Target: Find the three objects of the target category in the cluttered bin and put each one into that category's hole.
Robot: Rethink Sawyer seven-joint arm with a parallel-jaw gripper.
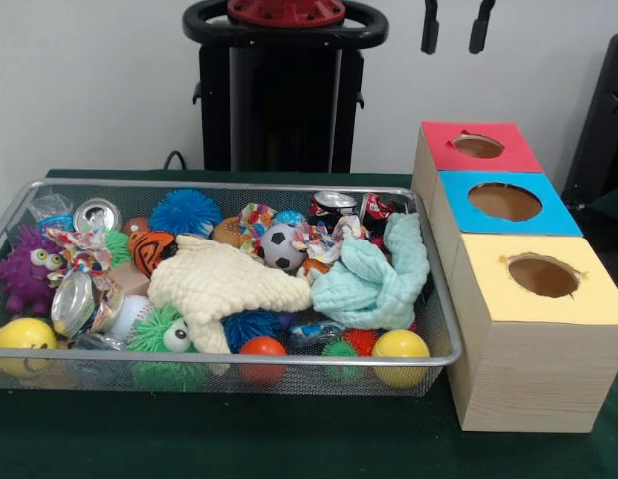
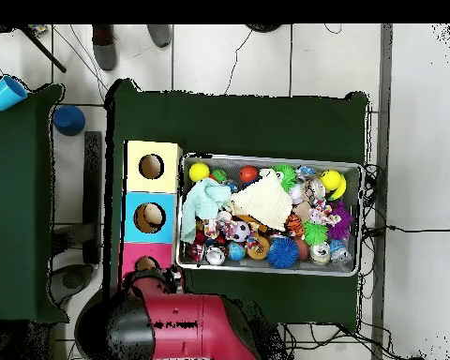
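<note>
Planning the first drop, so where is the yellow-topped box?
In the front view, the yellow-topped box stands nearest the camera, right of the wire bin, next to the blue-topped box.

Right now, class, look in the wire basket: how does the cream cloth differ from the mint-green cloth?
Colour: the cream cloth is pale yellow-cream; the mint-green cloth is light green.
Place: in the front view the cream cloth lies near the middle of the wire basket, the mint-green cloth at its right end, nearest the wooden boxes.
Pose: the cream cloth is spread flatter; the mint-green cloth is bunched up.
Both have a waffle texture and lie over toys.
</note>
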